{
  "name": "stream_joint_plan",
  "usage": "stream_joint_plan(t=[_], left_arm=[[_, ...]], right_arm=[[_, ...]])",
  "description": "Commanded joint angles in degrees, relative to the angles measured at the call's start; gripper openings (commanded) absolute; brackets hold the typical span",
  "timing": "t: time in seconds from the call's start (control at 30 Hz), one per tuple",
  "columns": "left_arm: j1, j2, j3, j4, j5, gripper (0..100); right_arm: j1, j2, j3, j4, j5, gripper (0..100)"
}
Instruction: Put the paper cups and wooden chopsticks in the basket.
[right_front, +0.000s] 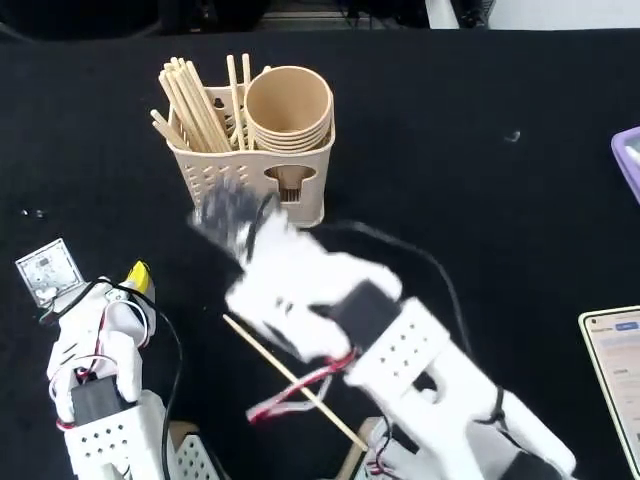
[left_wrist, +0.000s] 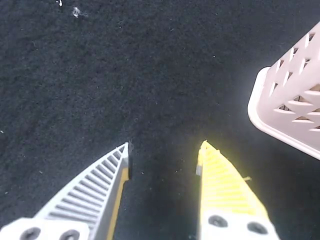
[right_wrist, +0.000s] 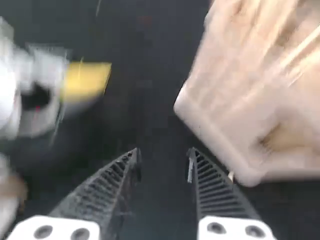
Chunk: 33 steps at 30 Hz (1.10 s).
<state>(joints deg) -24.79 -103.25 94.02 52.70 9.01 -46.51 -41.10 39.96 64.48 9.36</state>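
Overhead, one white slotted basket (right_front: 250, 175) stands on the black bench (right_front: 480, 200). Its right part holds a single nested stack of paper cups (right_front: 288, 105); several rims show, too close-set to count. Its left part holds a leaning bundle of wooden chopsticks (right_front: 195, 105), upwards of ten. One loose chopstick (right_front: 295, 380) lies flat on the bench well in front of the basket, its near end passing under the right arm (right_front: 420, 370). The right gripper (right_front: 225, 212) hangs just in front of the basket, and the left gripper (right_front: 132, 283), with one yellow finger, sits well off to the left. A phone (right_front: 612, 370) at the right edge carries print too small to read. From the left wrist, the left gripper (left_wrist: 164, 150) is about half open over bare bench with nothing between its fingers, and a corner of the basket (left_wrist: 290, 110) is nearby. From the right wrist, the right gripper (right_wrist: 162, 155) is also partly open and holds nothing; the basket (right_wrist: 240, 100) is just beside one finger, and the left gripper's yellow finger (right_wrist: 87, 80) is farther off.
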Motion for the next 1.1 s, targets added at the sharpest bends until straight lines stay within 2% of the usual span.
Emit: stream_joint_plan(t=[0.0,0.13,0.23,0.6,0.67,0.73,0.8,1.07], left_arm=[[0.0,0.1,-0.6,-1.3,0.3,22],[0.0,0.1,-0.6,-1.3,0.3,22],[0.0,0.1,-0.6,-1.3,0.3,22],[0.0,0.1,-0.6,-1.3,0.2,22],[0.0,0.1,-0.6,-1.3,0.2,22],[0.0,0.1,-0.6,-1.3,0.2,22],[0.0,0.1,-0.6,-1.3,0.2,22],[0.0,0.1,-0.6,-1.3,0.2,22]], right_arm=[[-2.7,-2.9,12.7,-0.2,0.8,14.9],[-4.6,-0.5,24.4,-9.6,3.3,14.9],[-6.7,3.6,27.8,-13.7,3.3,14.9],[-8.7,19.4,24.5,-16.9,3.5,14.1],[-8.5,20.6,22.9,-15.1,3.9,8.4],[-7.3,20.6,21.8,-13.8,3.9,0.5],[-4.7,19.9,20.8,-10.9,5.3,1.1],[11.5,9.5,15.9,4.0,24.6,1.0]])
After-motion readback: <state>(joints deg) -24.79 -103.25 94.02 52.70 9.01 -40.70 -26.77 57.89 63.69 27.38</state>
